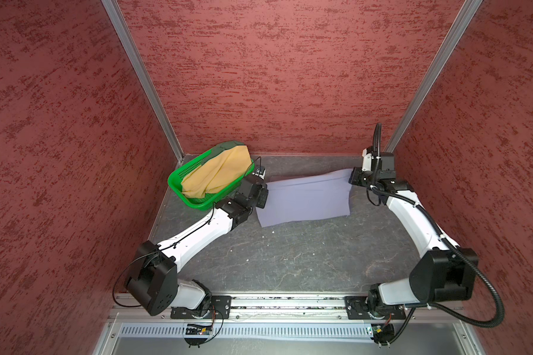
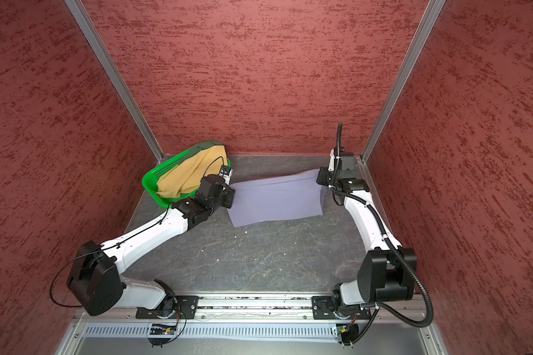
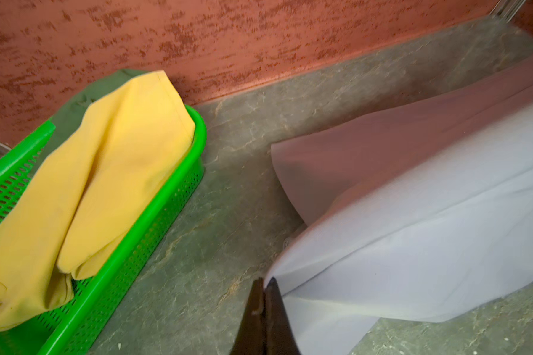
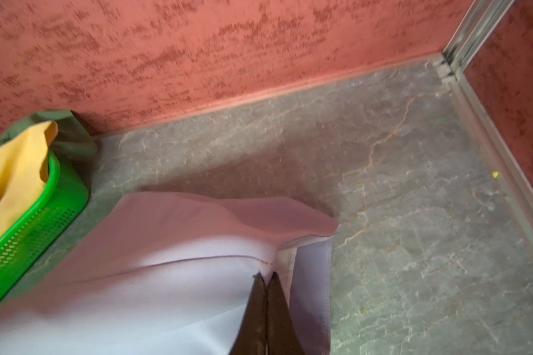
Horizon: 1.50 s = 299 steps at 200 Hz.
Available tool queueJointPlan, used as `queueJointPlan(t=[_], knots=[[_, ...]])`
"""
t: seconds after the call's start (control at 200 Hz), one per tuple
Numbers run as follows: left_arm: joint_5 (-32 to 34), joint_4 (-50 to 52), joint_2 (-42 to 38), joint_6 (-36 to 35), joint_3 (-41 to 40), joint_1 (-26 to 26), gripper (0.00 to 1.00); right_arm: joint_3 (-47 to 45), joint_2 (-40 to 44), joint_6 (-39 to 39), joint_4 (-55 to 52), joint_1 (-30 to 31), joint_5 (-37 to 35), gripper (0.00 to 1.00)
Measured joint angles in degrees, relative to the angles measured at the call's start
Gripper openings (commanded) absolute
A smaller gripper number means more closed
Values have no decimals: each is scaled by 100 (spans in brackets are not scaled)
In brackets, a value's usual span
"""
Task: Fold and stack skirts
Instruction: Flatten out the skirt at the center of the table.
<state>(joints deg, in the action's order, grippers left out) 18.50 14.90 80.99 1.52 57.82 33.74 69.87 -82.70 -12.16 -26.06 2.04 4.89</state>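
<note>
Holding the lavender skirt [image 1: 305,196] by its far edge, one tool at each end.

- Left tool [image 3: 264,281]: jaws pressed together on the cloth corner nearest the basket [image 1: 197,203].
- Right tool [image 4: 266,274]: jaws likewise closed on a pinch of cloth at the opposite far corner, just beside a stitched seam.
- Key relation: the skirt's long axis runs straight from tool to tool, across the desk [image 1: 290,261]. Neither arm is nearer, since each owns one end. In both top views the far edge is off the surface and sits higher at the right tool, while the near edge lies flat on the desk, towards the arm bases.
- Judgement: the fold line would run parallel to that axis, so both tools would need to travel together and level.
- Mustard skirt [image 1: 219,172] and dark green skirt [image 1: 228,143] lie unfolded in the basket, yellow on top.
- Surface: dark stone-patterned desk, matte, with a few small crumbs.
- Room: open desk in front of the skirt. It is tight behind, with the back wall [image 1: 274,92] near and the basket just beside the left tool.
- Risk, as I judge it: uneven height could skew the fold.
</note>
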Motion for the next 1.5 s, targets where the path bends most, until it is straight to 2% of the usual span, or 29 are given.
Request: queueJointPlan(t=[0.266,0.521,0.591,0.726,0.867,1.012,1.132,1.263,1.498], knots=[[-4,39,708,111,-173,-2,0,-354,-551,-7,17,0,46,0],[-22,35,756,52,-179,173,0,-501,-553,-39,138,-2,81,0],[-24,17,756,11,-205,310,0,-748,-509,-81,234,-2,101,5],[-48,9,850,0,-330,542,0,-1261,-496,-153,291,-7,149,25],[-57,9,1215,11,-339,570,0,-1419,-560,-144,319,-15,168,41],[-55,4,1423,9,-337,538,3,-1410,-538,52,551,-17,146,47],[-70,-57,1502,-4,-304,472,3,-1698,-107,562,1130,7,164,52],[-136,-146,1519,-33,-295,369,4,-2179,715,1493,1749,81,229,58],[-286,-254,1519,-140,-245,199,3,-2549,1071,3816,2151,299,629,61]])
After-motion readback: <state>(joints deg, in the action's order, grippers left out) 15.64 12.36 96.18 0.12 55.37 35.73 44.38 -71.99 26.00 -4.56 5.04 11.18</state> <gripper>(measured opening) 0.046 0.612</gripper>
